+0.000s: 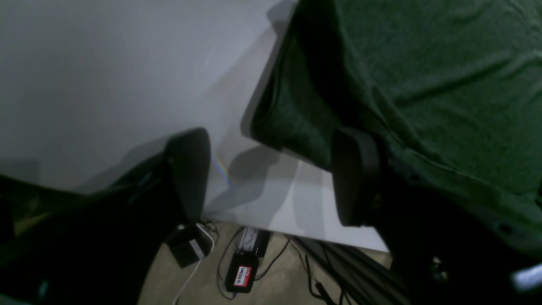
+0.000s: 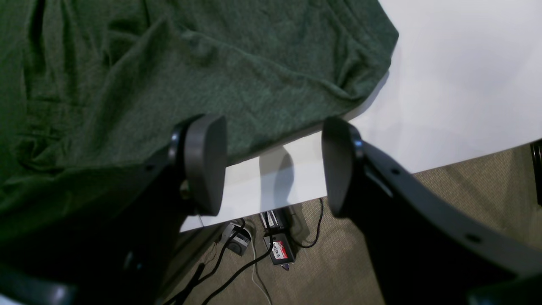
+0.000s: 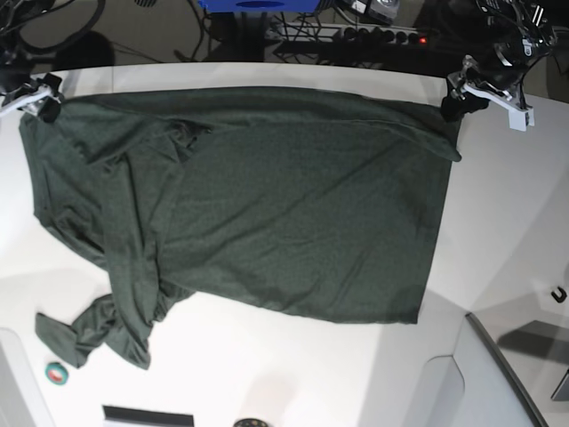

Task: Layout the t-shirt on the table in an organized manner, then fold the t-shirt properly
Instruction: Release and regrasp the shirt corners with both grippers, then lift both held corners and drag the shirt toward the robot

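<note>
The t-shirt [image 3: 267, 213] lies spread on the table [image 3: 524, 222], body mostly flat but sleeve end bunched; left gripper [image 1: 271, 178] and right gripper [image 2: 273, 165] gape empty at its far corners, folding not begun.

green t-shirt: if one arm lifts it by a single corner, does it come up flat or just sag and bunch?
Probably sags: the t-shirt is already creased and rumpled where it lies on the table. The bunched sleeve suggests loose parts would trail and twist. The knit looks thin, so it is likely light, and dragging may wrinkle it further.
</note>
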Controlling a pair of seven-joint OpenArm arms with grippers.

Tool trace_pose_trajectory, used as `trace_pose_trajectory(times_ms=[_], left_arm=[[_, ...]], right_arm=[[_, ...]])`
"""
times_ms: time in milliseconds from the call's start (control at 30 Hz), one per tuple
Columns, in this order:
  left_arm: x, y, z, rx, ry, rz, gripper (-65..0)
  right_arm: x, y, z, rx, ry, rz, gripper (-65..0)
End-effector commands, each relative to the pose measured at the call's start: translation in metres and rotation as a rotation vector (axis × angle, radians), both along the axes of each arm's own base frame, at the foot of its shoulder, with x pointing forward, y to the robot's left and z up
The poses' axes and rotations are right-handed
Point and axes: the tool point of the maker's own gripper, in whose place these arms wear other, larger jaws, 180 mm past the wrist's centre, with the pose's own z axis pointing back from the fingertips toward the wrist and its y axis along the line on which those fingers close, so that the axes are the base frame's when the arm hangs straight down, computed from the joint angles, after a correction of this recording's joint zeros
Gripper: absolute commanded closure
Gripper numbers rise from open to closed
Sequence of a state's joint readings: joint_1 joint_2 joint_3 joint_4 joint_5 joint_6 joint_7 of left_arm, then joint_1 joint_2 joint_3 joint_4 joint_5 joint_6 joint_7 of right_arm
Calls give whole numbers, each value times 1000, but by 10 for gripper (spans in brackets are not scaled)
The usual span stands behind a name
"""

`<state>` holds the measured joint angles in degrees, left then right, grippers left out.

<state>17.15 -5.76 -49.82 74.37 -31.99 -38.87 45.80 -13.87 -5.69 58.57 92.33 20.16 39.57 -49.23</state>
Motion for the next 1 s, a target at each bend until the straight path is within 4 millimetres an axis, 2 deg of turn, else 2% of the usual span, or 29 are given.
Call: trace_pose_trajectory(times_ms=[0,100,267,333,733,767,800,867,900,967], left_arm=[[6,6,8,15,-34,3,-433],[8,5,6,7,-33,8,-423],[4,0,-18,-8,45,-5,-314],[5,-2,-20,1,47,-17,-290],[4,-5,-23,-4,27,1,-275],[4,-6,-25,-12,31,4,-252],[2,-8,-28,-23,39,8,-199],[1,-8,-31,-32,44,14,-28],[0,-8,-31,-33,45,14,0],[0,-7,-31,-33,45,17,0]], right_arm=[[6,-7,10,-26,-39,4,-335],[6,-7,10,-26,-39,4,-335],[7,-7,10,-27,-40,4,-335],[7,-8,11,-30,-41,5,-335],[7,-8,12,-31,-44,3,-335],[7,-8,12,-31,-44,3,-335],[8,-8,12,-30,-45,3,-335],[4,-15,14,-37,-49,-24,-335],[-2,-22,14,-40,-47,-59,-335],[-7,-39,19,-49,-71,-142,-335]])
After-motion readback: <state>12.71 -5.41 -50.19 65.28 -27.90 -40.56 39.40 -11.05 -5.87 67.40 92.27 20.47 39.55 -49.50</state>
